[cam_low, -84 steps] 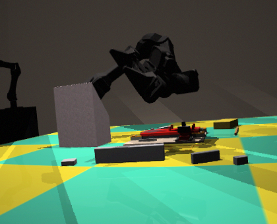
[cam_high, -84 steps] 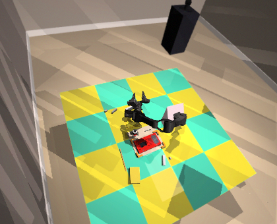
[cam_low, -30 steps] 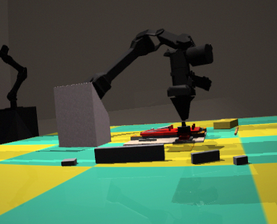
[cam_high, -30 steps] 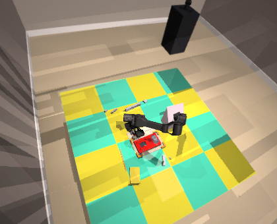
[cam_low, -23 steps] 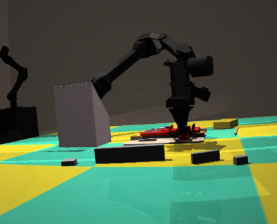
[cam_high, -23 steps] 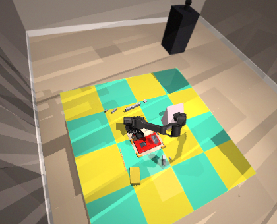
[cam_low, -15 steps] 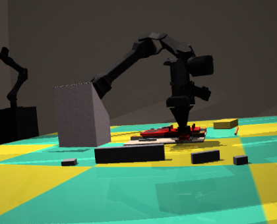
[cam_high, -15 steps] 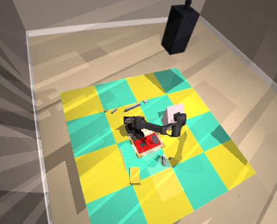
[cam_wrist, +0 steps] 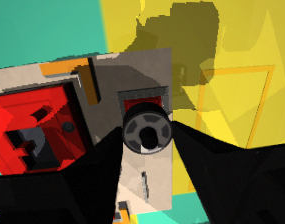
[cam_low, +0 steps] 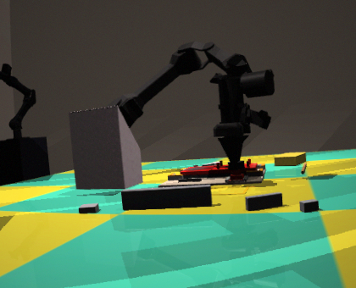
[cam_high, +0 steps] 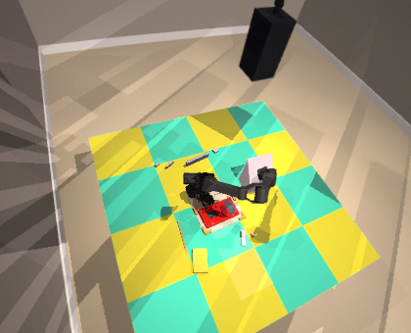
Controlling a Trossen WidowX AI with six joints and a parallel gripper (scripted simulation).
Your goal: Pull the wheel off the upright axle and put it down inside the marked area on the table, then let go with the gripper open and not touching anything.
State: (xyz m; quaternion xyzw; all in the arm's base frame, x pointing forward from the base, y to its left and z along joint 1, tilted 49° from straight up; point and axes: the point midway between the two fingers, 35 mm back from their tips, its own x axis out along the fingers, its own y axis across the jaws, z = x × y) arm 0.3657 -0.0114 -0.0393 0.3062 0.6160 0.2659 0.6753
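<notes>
The dark grey spoked wheel [cam_wrist: 147, 120] is between my fingertips in the wrist view, above a small red block [cam_wrist: 143, 101] on the pale board. My gripper [cam_wrist: 146, 128] [cam_low: 236, 164] is shut on the wheel, one finger at each side of its rim, pointing down low over the board. The dark hub is at the wheel's middle; how much of the axle is inside it cannot be told. The marked area [cam_wrist: 236, 69] is a thin orange outline on the yellow table tile, right of the board in the wrist view.
The pale board [cam_wrist: 160, 170] carries a red panel [cam_wrist: 53, 102] [cam_high: 206, 217] with raised parts beside the wheel. A yellow block [cam_high: 200, 261] [cam_low: 288, 159], a long dark bar [cam_low: 166, 198] [cam_high: 197, 159] and a shorter bar [cam_low: 264, 202] lie around. A pale block [cam_low: 97, 148] stands near the arm's base.
</notes>
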